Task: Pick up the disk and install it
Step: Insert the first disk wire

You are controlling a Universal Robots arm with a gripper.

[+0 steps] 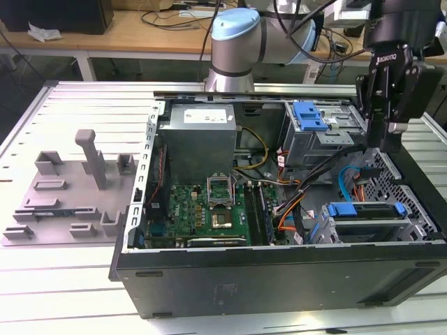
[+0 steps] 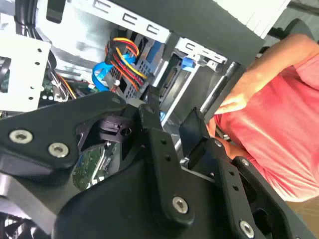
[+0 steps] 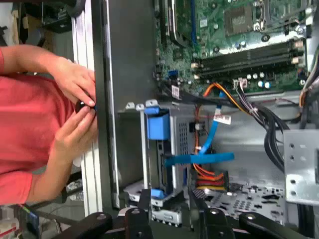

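The exterior view looks down at a slant from above the near wall of the opened computer case [image 1: 279,283]. It takes in much of the table [image 1: 56,279], with my arm [image 1: 235,56] rising at the far side. Both wrist views ride close behind my gripper [image 3: 169,206] and peer past it into the corner with the drive cage [image 3: 172,129]. In both wrist views I see the blue cable [image 3: 212,134] and the person in red [image 2: 289,134] just beyond the case wall.
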